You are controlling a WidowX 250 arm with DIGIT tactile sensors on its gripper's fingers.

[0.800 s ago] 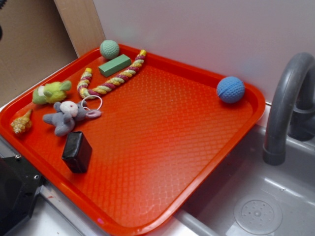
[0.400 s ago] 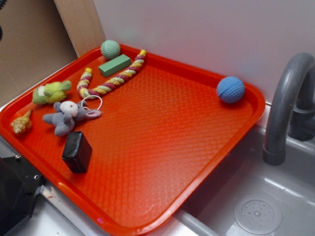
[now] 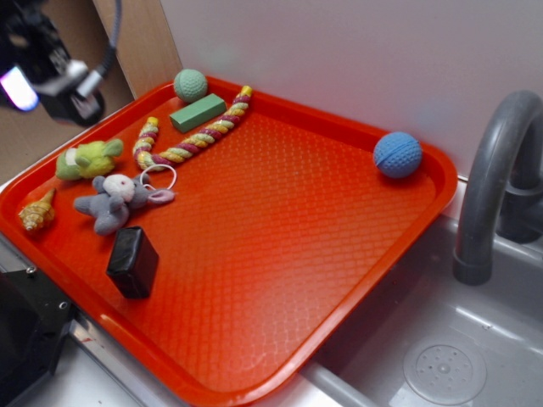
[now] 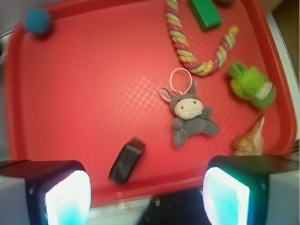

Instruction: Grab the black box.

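While pincer (image 4: 145,187) aloft: black box (image 3: 132,262) (untouched).

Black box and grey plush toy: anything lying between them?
No. In the exterior view, only bare tray separates the black box from the grey plush toy.

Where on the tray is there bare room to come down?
The tray is bare from the black box across to the blue ball. Crowded: the left side, with grey plush, green plush, shell and rope.
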